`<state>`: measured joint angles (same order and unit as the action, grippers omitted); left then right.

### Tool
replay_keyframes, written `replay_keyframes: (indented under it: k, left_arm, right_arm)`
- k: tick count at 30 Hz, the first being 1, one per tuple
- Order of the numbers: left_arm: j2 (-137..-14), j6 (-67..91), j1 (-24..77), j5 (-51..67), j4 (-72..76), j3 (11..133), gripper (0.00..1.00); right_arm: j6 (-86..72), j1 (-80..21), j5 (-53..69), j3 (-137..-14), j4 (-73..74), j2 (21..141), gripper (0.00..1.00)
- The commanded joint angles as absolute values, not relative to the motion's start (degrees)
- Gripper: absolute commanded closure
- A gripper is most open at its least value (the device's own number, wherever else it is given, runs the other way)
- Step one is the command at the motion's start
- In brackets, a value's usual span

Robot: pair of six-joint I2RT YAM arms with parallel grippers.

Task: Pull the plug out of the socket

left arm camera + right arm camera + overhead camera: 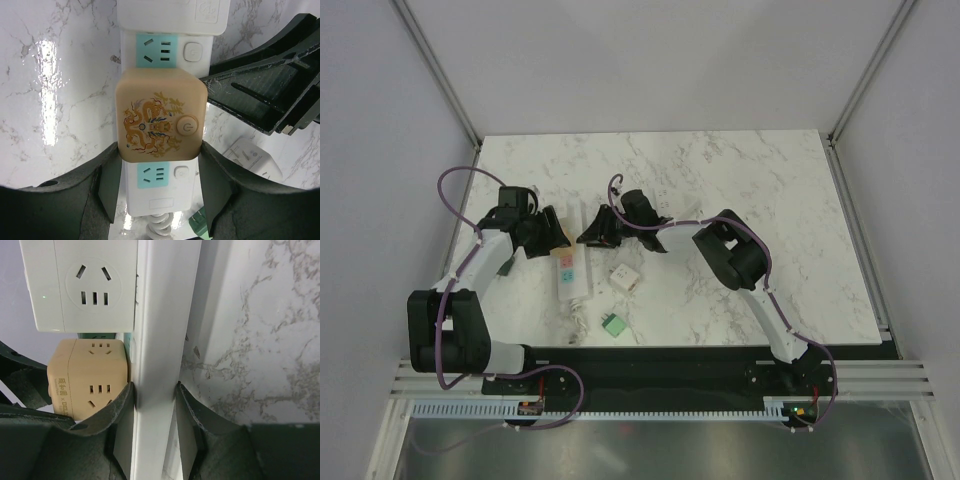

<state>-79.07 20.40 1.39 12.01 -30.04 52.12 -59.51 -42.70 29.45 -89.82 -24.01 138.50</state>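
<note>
The socket (159,192) is a long white strip with light blue outlet faces, lying on the marble table (740,190). The plug (160,117), a beige cube with a gold dragon print, sits in its middle outlet. My left gripper (160,155) is shut on the cube's two sides at its near end. In the right wrist view the socket (160,340) runs edge-on between my fingers, and my right gripper (155,390) is shut on its body beside the plug (90,377). From above, both grippers (552,232) (592,232) meet over the strip's middle.
A white adapter block (80,285) sits in the outlet beyond the plug. A loose white cube (625,280) and a small green plug (612,325) lie right of the strip. The strip's coiled cord (160,225) trails toward the arm bases.
</note>
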Motion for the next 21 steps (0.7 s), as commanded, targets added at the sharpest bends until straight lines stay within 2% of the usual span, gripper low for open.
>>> replay_keyframes:
  k: [1,7,14,21]
  left_arm:
    - [-75.9,19.2,1.8,12.8,-26.5,54.2,0.98]
    - [-75.2,19.2,1.8,11.0,-26.8,54.1,0.98]
    - [-75.2,19.6,1.5,23.8,-22.1,52.6,0.98]
    - [-70.7,19.9,1.5,22.6,-18.9,50.5,0.98]
  right_arm:
    - [-52.6,-43.7,22.2,-91.7,-12.7,136.9,1.0]
    - [-48.7,-43.9,16.9,-93.3,-4.6,136.4,1.0]
    - [-49.0,-43.9,15.6,-93.0,-4.0,136.3,1.0]
    - [-49.1,-43.9,14.9,-92.5,-3.5,136.3,1.0]
